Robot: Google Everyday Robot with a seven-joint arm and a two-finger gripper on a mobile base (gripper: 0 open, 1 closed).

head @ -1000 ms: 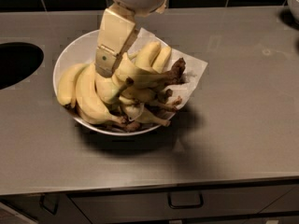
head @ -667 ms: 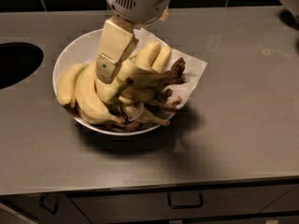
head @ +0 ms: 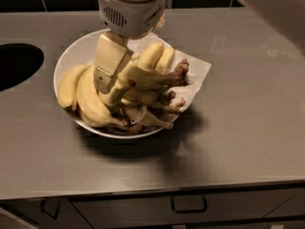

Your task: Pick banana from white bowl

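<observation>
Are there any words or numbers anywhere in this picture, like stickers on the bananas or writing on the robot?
None: no word, number, label or sign can be read.
The gripper, open above the fruit in the white bowl: no writing shows on it.
The banana: no sticker shows.
The white paper sheet and the grey counter: plain.

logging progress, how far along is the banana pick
Done: the gripper is open over the bowl, above the banana. Not yet in hand: that banana lies atop the pile, stem pointing right. Left: gripping it and lifting it clear of the bowl.
</observation>
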